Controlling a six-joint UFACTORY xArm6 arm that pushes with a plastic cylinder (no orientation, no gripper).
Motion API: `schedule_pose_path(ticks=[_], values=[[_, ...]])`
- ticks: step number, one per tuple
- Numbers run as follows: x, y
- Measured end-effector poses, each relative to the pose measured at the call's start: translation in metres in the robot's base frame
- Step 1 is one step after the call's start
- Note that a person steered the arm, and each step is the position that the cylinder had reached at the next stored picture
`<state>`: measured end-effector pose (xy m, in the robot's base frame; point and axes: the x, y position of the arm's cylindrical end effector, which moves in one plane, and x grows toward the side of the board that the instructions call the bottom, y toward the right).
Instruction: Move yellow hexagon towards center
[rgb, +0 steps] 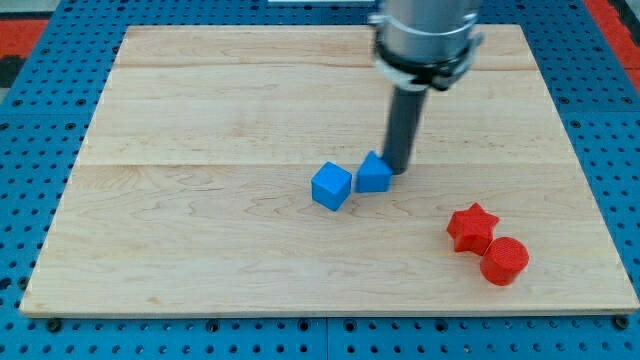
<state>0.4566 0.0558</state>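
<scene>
— Where do we stand on the tabletop (200, 110)?

— We have our rod coming down from the upper middle of the frame, and my tip (396, 168) sits just right of centre, touching or nearly touching the upper right side of a blue block (373, 174) whose shape we cannot quite make out; it looks wedge-like.

— Anything else close by?

— A blue cube (331, 186) lies just to the left of that block, slightly lower in the frame, the two nearly touching at a corner. Both sit about at the middle of the board.

— And further off?

— In the lower right of the frame we see a red star (472, 227), and touching it on its lower right, a red cylinder (504, 260). Both are well apart from my tip.

— The yellow hexagon?

— We cannot see it anywhere in this view; whether it hides behind the arm we cannot tell.

— And the gripper?

— We carry none, only the bare rod, so there is no released or clenched state to tell.
</scene>
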Motion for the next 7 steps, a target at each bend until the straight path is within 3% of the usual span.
schedule_pose_path(ticks=[1, 4, 5, 6, 7], values=[[-0.014, -0.005], [-0.242, -0.010], [-0.258, 0.036], [-0.246, 0.063], [-0.196, 0.064]])
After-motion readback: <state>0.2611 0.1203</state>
